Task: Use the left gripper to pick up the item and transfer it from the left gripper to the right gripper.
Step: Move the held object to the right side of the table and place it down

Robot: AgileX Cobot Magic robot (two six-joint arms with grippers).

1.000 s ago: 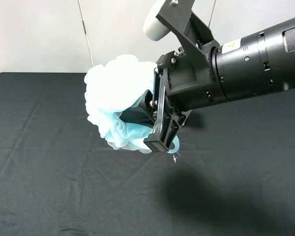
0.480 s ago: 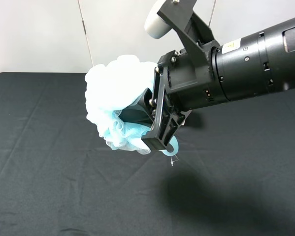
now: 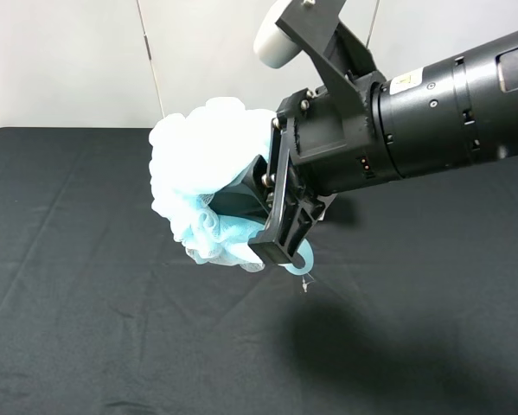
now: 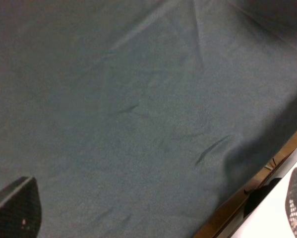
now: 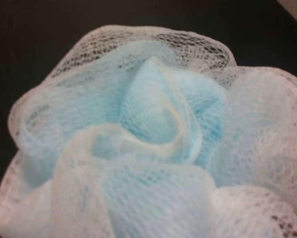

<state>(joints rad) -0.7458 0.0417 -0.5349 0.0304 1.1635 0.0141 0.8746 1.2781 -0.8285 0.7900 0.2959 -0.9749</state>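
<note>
The light-blue mesh pouf [image 3: 202,169] hangs in the air above the black table, in the upper middle of the exterior high view. My right gripper [image 3: 257,218], on the black cylindrical arm coming in from the right, is shut on it. One black finger [image 3: 284,229] crosses its near side, and the ribbon loop [image 3: 301,260] dangles below. The pouf fills the right wrist view [image 5: 148,144]. My left gripper [image 4: 155,218] is out of the exterior view. In its wrist view two fingertips [image 4: 14,210] stand wide apart over bare cloth, open and empty.
The black cloth-covered table [image 3: 94,328] spreads under the pouf, with a white wall [image 3: 68,60] behind. The arm's shadow [image 3: 371,346] lies on the cloth at right. The left wrist view shows the table's edge [image 4: 237,203] close by.
The right gripper and pouf have shifted very slightly, and the ribbon loop now hangs more in view below the finger. Otherwise nothing has moved.
</note>
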